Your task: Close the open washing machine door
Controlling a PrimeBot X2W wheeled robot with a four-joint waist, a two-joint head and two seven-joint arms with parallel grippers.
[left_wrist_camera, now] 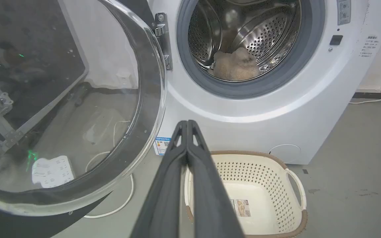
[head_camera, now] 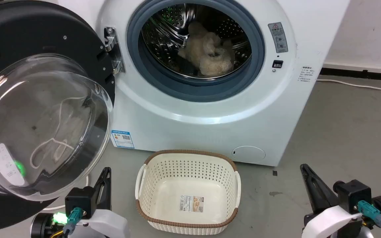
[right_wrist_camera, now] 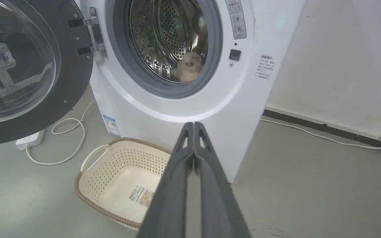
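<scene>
The white washing machine stands ahead with its drum mouth uncovered and a beige fluffy item inside. Its black-framed door, with a bulging clear glass bowl, hangs swung wide to the left on its hinge. Low at the lower left of the head view, my left gripper is shut and empty, just below the door's lower rim. At the lower right, apart from the machine, my right gripper is shut too, holding nothing.
An empty cream perforated basket sits on the grey floor in front of the machine, between my grippers. A white cable and power strip lie under the door. A wall with a cable is to the right.
</scene>
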